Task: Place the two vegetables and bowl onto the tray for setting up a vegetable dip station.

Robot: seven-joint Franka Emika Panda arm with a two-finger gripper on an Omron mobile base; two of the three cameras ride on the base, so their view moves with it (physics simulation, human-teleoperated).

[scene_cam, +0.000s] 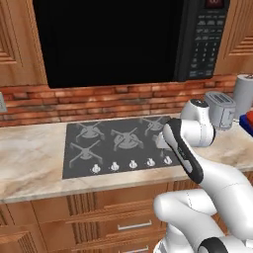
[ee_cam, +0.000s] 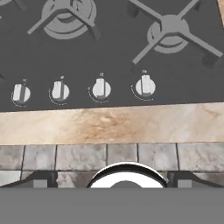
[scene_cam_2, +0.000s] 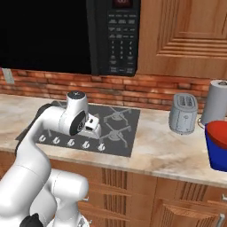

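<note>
My gripper (ee_cam: 113, 180) hangs open over the front of the stovetop, its two dark fingertips (ee_cam: 43, 179) set wide apart with nothing between them. From the right base view the hand (scene_cam_2: 93, 124) sits above the knob row. The red bowl (scene_cam_2: 217, 131) appears at the far right edge, directly above the blue tray (scene_cam_2: 218, 155); I cannot tell whether it rests in the tray or behind it. A corner of the tray (scene_cam: 245, 123) also peeks in at the right edge of the left base view. The two vegetables are out of view.
The grey stovetop (scene_cam: 118, 143) with its row of knobs (ee_cam: 100, 87) lies on the marble counter (scene_cam_2: 164, 150). A silver toaster (scene_cam_2: 183, 114) and a paper towel roll (scene_cam_2: 216, 99) stand between the stove and the tray. A black microwave (scene_cam_2: 113, 35) hangs above.
</note>
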